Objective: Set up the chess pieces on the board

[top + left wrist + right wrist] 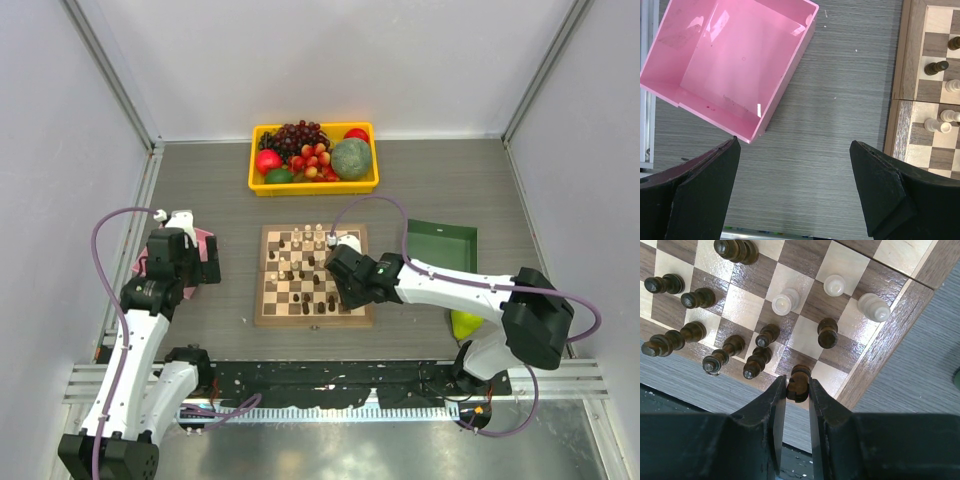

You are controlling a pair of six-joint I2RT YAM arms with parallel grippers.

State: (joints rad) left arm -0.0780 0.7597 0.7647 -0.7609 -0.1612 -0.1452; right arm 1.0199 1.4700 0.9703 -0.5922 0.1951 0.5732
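Dark-brown piece [800, 374] sits clamped in the right claw [797, 388], dark pieces [758, 362] crowding close; left claw [795, 145] gapes near pink tray [788, 65].

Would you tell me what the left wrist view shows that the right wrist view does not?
Only left wrist: the pink tray and the open left tool, holding nothing. Only right wrist: the right tool shut on a dark piece at the edge of the board. Both: the board with light and dark pieces, and the grey table.
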